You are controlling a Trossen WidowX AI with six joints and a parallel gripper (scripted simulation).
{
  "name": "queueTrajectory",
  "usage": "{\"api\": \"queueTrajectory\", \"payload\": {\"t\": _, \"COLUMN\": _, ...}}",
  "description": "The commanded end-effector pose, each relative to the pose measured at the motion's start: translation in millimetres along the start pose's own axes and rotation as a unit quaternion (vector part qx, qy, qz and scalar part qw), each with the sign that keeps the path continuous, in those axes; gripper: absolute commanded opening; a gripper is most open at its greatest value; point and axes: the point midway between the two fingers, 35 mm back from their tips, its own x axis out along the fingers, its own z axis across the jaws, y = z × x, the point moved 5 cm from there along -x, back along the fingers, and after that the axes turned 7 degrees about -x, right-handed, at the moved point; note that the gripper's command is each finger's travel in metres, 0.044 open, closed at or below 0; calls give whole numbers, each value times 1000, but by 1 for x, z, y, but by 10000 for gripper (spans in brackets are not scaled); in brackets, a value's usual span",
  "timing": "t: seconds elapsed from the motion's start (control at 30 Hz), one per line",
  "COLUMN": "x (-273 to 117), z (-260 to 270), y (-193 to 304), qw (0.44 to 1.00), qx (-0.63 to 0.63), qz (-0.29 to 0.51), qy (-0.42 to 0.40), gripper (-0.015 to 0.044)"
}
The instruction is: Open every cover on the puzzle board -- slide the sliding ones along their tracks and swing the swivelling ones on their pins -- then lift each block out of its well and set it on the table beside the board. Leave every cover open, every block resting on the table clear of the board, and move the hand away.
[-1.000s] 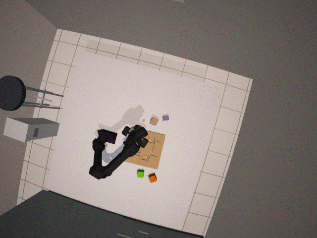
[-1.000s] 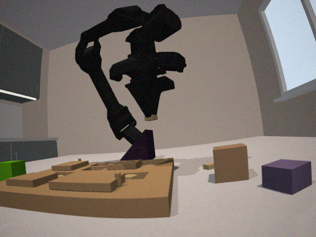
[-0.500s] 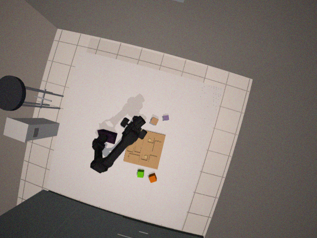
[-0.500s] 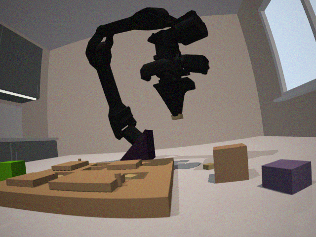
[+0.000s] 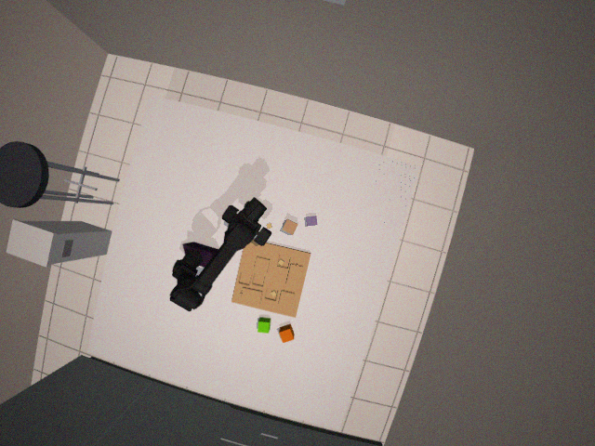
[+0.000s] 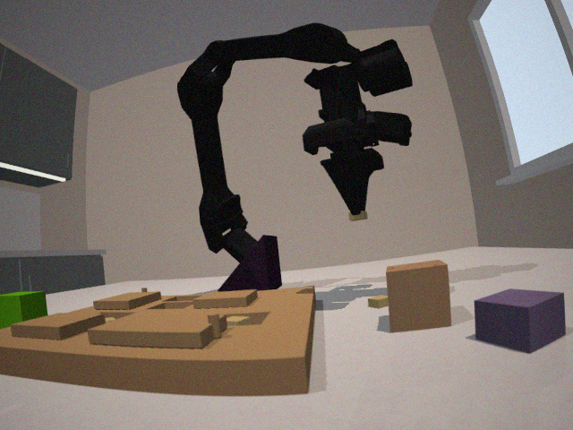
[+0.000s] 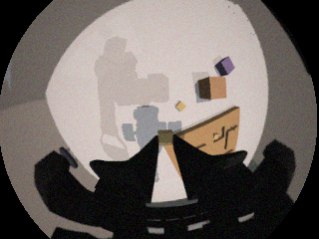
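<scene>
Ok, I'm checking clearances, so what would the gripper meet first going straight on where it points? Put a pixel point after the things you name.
Probably the bare table (image 5: 336,182) (image 6: 416,393) (image 7: 150,30): the gripper (image 6: 357,213) (image 7: 165,137) points down beside the board (image 5: 271,278) (image 6: 259,370) (image 7: 209,130), its held block (image 6: 358,216) (image 7: 165,137) touching first; depth is unclear.

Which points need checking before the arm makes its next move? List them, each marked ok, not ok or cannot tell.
- Block held in the gripper: ok, a small tan block is between the fingers.
- Held block lifted off the puzzle board: ok, it hangs in the air.
- Every well emptied: not ok, yellowish blocks still show in the board.
- Small yellow block on the table, off the board: ok.
- Held block's landing spot directly below: cannot tell.
</scene>
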Motion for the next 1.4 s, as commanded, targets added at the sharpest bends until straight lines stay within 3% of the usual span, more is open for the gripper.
{"api": "queueTrajectory", "payload": {"t": 0.0, "x": 1, "z": 4, "y": -6, "qw": 1000, "qx": 5, "qz": -2, "qy": -1, "gripper": 80}}
{"api": "queueTrajectory", "payload": {"t": 1.37, "x": 67, "z": 1, "y": -10, "qw": 1000, "qx": 5, "qz": -2, "qy": 0, "gripper": 80}}
